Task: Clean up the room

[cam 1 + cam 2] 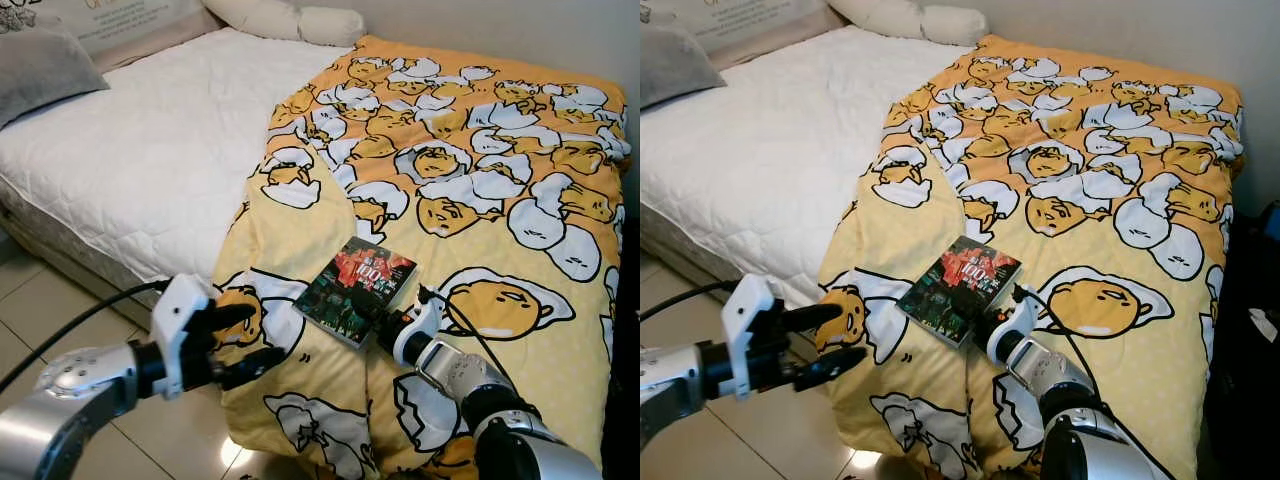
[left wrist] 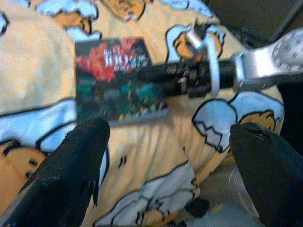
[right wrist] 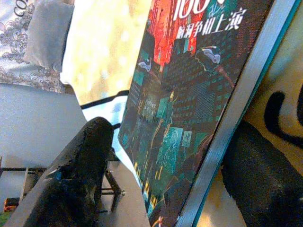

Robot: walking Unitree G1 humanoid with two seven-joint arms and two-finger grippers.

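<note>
A: A bed (image 1: 130, 160) with a bare white mattress fills the room; a yellow egg-print blanket (image 1: 480, 170) covers its right half and hangs over the foot.

B: And the book (image 1: 357, 289)?

A: It lies flat on the blanket near the bed's foot edge, its long axis slanting away toward the blanket's far side.

B: Which arm is nearer?

A: The right gripper (image 1: 374, 318) is at the book's near corner, fingers apart, one over the cover and one under the edge. The left gripper (image 1: 243, 342) hovers beside the book, off the bed's foot, fingers apart and empty.

B: So the right one likely lifts it.
</note>
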